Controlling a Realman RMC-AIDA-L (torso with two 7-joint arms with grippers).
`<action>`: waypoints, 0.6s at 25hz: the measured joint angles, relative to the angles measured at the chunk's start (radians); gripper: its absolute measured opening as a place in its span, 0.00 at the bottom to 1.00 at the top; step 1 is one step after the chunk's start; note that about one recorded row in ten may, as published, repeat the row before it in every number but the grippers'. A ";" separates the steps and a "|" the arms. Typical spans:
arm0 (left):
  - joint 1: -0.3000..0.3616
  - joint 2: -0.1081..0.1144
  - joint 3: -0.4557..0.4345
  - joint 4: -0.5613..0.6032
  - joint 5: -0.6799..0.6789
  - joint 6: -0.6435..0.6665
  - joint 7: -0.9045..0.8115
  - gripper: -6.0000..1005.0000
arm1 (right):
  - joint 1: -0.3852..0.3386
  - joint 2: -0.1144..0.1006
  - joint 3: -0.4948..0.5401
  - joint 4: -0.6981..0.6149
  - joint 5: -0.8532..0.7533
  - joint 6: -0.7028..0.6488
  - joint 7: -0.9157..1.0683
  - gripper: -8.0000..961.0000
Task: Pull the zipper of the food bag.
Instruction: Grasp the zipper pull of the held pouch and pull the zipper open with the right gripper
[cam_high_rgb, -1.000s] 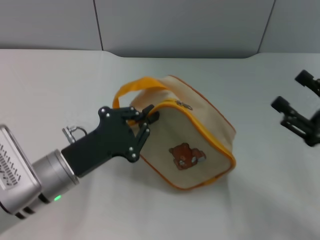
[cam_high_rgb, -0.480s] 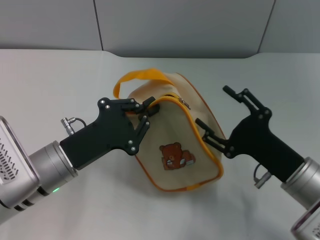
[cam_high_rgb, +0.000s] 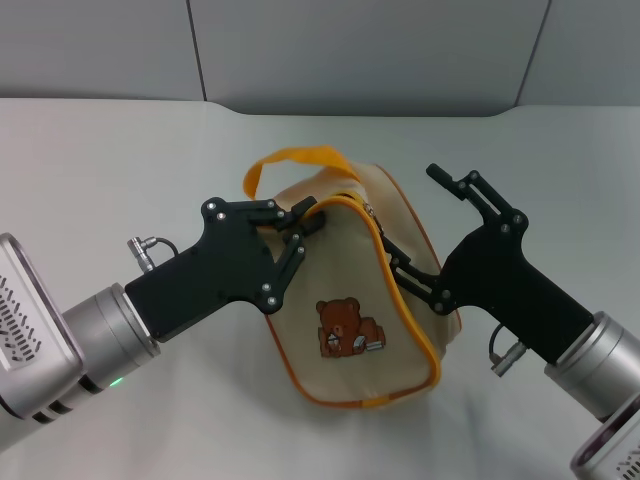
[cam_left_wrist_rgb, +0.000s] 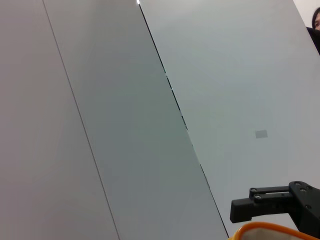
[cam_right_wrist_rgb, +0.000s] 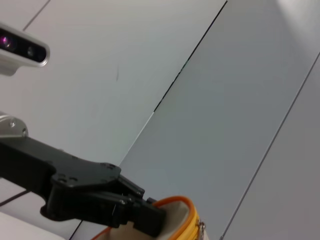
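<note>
On the white table (cam_high_rgb: 110, 150), in the middle, between both arms: the food bag (cam_high_rgb: 350, 290), beige with orange-yellow piping, tipped so that the face with the brown bear patch (cam_high_rgb: 345, 326) looks up toward the head camera. Above its far end, the orange loop handle (cam_high_rgb: 298, 158), standing up in an arch.

Along the upper piped edge, the zipper (cam_high_rgb: 352, 200), with the small silver pull tab (cam_high_rgb: 373, 211) at the top corner, free, not touched by any finger.

From the left, the left gripper (cam_high_rgb: 306, 218), fingers pressed together on the bag's upper corner, just below the foot of the handle and near the beginning of the zip line. Covers that corner of the bag in the head view.

From the right, the right gripper (cam_high_rgb: 410, 212), fingers wide apart. Lower finger against the bag's right side, just beside the piping and a little below the pull tab; upper finger in the air past the bag's far side. Holds nothing.

In the right wrist view, close: the orange edge with the tab (cam_right_wrist_rgb: 201, 228), and beyond it the left gripper's black body. In the left wrist view, only a strip of orange rim (cam_left_wrist_rgb: 265, 231) and a black finger, not clear whose.

Behind the table, grey wall panels (cam_high_rgb: 350, 50).
</note>
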 joint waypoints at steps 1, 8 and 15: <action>0.000 0.000 0.000 0.000 0.000 0.000 0.000 0.07 | 0.001 0.000 0.000 0.003 0.000 0.000 0.000 0.75; -0.008 -0.002 0.000 -0.001 0.000 -0.003 -0.008 0.07 | 0.003 0.000 -0.001 0.007 -0.003 -0.001 -0.001 0.75; -0.009 -0.002 0.000 -0.001 0.000 -0.005 -0.010 0.07 | 0.003 0.000 -0.007 0.009 -0.003 -0.001 -0.001 0.50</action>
